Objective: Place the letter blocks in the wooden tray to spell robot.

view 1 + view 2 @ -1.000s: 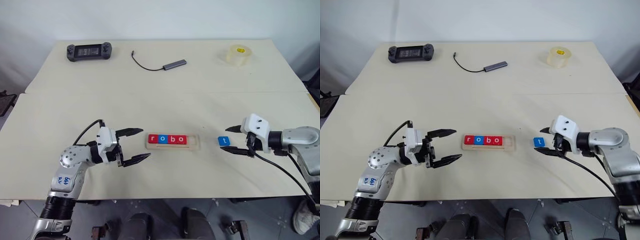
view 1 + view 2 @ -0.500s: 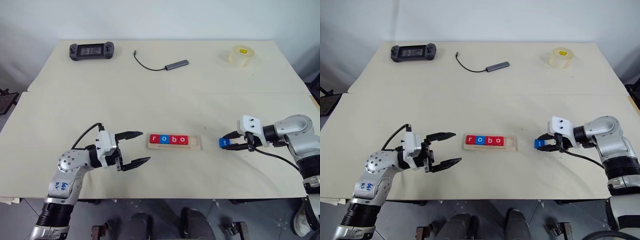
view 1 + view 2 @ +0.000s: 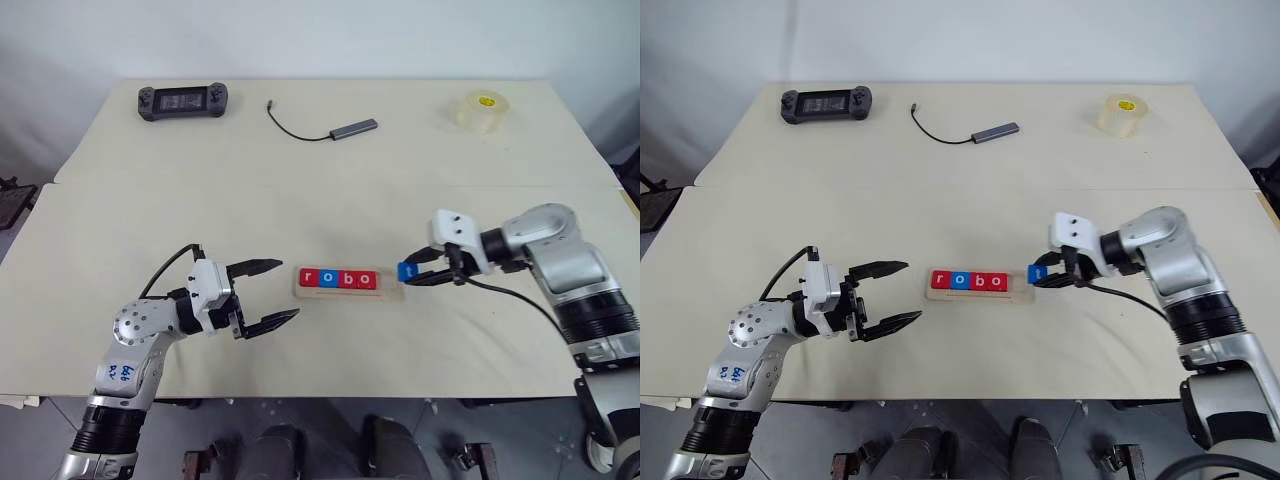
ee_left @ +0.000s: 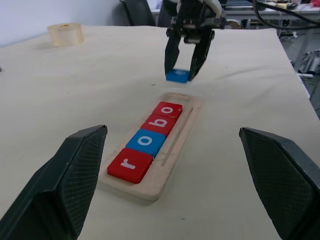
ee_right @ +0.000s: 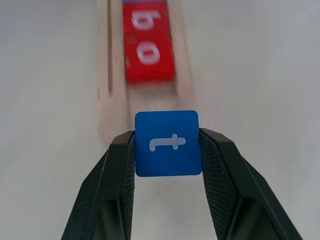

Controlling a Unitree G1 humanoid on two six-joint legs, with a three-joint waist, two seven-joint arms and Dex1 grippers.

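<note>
The right tool (image 3: 412,272) is clamped on the blue t block (image 3: 406,271), one finger on each side edge, holding it just off the right end of the wooden tray (image 3: 348,292). The right wrist view shows more closely the white t facing up, and the tray's bare end slot straight ahead of the block at 12 o'clock. The left wrist view shows the block raised clear of the counter (image 3: 320,190).

In the tray sit four blocks (image 3: 337,279), red r, blue o, red b, red o.

The left tool (image 3: 273,292), at 9 o'clock from the tray, has its fingers spread wide and empty.

On the pale counter's far side lie a black game controller (image 3: 181,101), a grey USB adapter (image 3: 352,127) with its cable, and a tape roll (image 3: 476,109).
</note>
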